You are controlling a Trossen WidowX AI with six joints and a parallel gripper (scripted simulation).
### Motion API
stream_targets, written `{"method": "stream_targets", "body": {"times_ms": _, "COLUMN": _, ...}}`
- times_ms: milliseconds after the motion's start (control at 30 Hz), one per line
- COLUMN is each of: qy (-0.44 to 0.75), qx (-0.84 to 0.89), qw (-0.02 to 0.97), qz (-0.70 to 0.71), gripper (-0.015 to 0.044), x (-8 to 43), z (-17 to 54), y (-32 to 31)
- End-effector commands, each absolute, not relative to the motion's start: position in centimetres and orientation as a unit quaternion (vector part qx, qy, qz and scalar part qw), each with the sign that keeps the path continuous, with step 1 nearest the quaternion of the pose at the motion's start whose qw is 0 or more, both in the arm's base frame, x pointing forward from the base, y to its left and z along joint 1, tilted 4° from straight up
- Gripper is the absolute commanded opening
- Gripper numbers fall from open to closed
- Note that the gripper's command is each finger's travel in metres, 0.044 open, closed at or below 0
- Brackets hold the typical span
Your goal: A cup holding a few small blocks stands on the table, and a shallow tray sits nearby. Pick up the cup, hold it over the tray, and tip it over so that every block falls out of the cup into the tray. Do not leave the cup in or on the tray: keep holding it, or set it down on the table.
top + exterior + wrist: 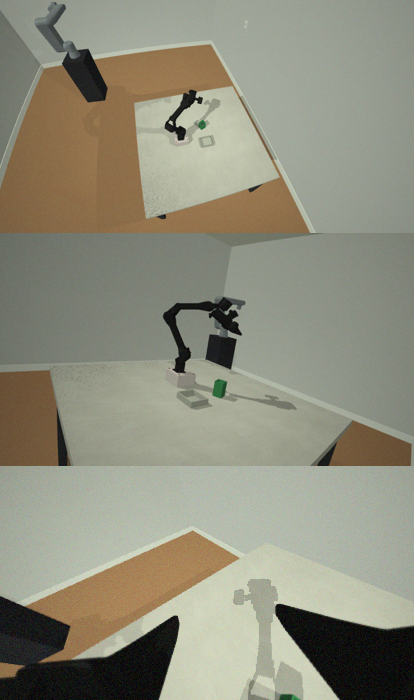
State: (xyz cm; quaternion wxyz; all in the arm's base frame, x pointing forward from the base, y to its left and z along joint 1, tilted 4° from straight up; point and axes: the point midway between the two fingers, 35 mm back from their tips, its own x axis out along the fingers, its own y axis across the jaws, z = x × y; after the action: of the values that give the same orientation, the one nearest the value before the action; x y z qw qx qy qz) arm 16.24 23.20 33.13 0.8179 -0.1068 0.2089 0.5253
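1 bent arm [180, 109] [173, 329] holds its open end effector [199, 100] [240, 333] [226, 614] high.

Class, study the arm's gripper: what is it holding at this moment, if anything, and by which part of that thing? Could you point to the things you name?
Nothing is held: the gripper [199, 100] [241, 334] [226, 614] is open, and the green cup [202, 125] [219, 388] [290, 697] stands upright on the table [220, 170] [173, 435] [320, 586].

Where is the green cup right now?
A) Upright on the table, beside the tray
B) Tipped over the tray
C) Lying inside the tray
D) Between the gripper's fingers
A: the cup stands upright on the table, apart from the tray.
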Motion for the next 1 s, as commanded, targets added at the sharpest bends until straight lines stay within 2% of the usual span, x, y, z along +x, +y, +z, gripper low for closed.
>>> {"method": "stream_targets", "body": {"times_ms": 0, "qy": 0.223, "qx": -0.099, "qw": 0.837, "qz": 0.491, "gripper": 0.0440, "x": 16.9, "z": 30.9, "y": 21.8}}
{"method": "stream_targets", "body": {"times_ms": 967, "qy": 0.278, "qx": -0.046, "qw": 0.928, "qz": 0.244, "gripper": 0.0440, "x": 18.8, "z": 13.7, "y": 11.5}}
